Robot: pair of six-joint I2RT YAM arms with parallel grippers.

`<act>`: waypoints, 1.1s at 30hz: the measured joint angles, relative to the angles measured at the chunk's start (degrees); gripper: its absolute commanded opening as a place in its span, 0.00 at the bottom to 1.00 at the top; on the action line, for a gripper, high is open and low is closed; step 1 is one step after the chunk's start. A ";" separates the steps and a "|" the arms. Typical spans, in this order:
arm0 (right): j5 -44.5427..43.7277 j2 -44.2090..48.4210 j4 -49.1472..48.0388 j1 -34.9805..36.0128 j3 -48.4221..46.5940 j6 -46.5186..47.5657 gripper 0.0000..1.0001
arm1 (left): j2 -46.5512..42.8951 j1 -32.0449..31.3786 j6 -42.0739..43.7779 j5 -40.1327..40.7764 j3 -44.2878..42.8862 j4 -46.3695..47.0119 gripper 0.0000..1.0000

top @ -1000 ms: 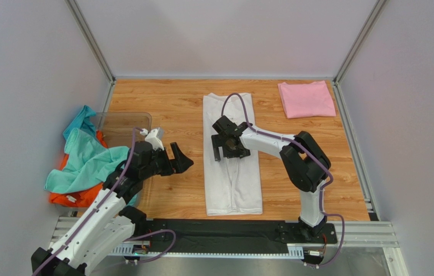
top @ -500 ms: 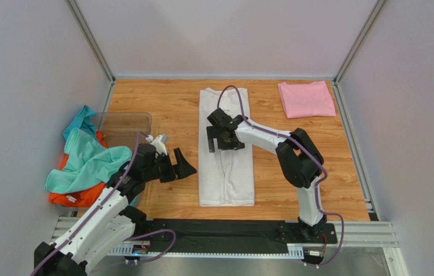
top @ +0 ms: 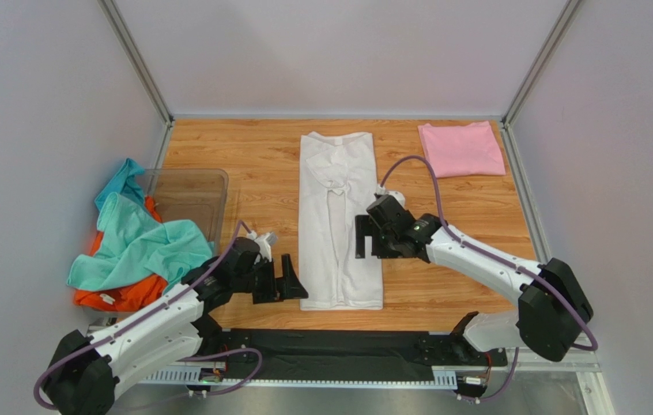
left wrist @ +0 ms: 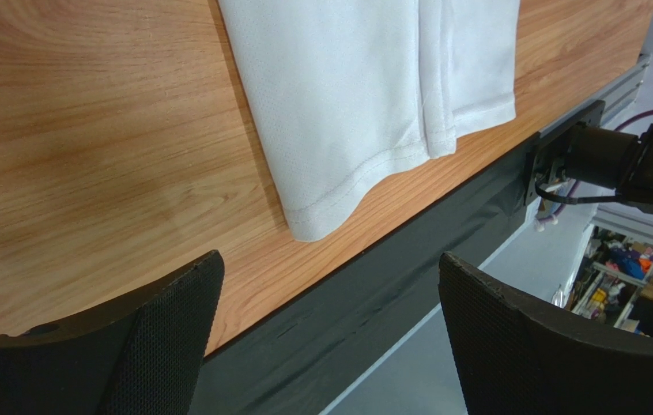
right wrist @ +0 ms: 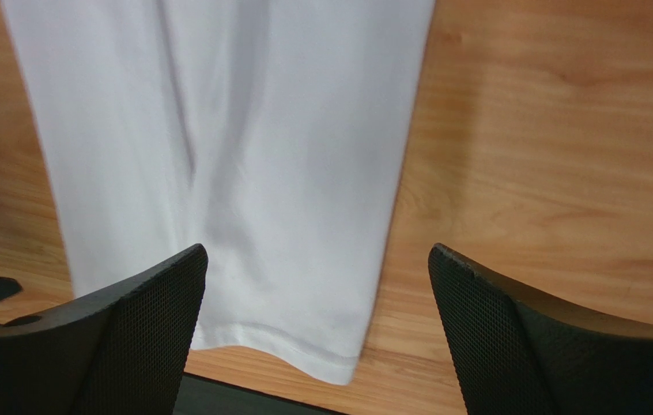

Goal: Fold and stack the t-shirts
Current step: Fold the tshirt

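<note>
The white t-shirt [top: 338, 216] lies flat in a long narrow strip down the middle of the wooden table; its hem shows in the left wrist view [left wrist: 373, 95] and the right wrist view [right wrist: 243, 156]. A folded pale pink t-shirt [top: 461, 148] lies at the back right. Teal [top: 135, 242] and orange [top: 113, 296] t-shirts are heaped at the left. My left gripper [top: 293, 284] is open and empty, just left of the white shirt's near left corner. My right gripper [top: 364, 242] is open and empty over the shirt's right edge.
A clear plastic bin [top: 189, 197] stands at the left, the teal and orange shirts draped over its side. A black strip [top: 338, 346] and metal rail run along the table's near edge. Grey walls enclose the other three sides.
My right gripper rose from over the white shirt's middle and drew back toward the near right. The shirt slid a little leftward. My left gripper moved nearer and right, to the shirt's near corner.
</note>
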State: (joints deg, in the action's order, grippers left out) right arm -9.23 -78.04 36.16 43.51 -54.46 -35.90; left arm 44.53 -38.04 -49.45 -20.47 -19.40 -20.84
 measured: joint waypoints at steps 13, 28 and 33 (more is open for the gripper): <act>6.38 13.97 -0.76 -0.09 16.70 -5.27 1.00 | 11.26 -3.56 -1.75 1.57 0.37 8.52 0.82; 9.35 14.91 -1.33 -0.09 18.99 -6.99 1.00 | 17.66 -3.69 -2.16 0.76 1.03 13.27 0.52; 10.25 14.62 -1.92 -0.09 19.76 -7.52 1.00 | 18.67 -4.22 -2.19 0.00 1.09 13.77 0.45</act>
State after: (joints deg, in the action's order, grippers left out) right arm 1.02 -63.42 34.24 43.42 -34.70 -43.42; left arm 63.20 -42.26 -51.64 -20.47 -18.31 -7.07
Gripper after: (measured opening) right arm 0.998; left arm 0.487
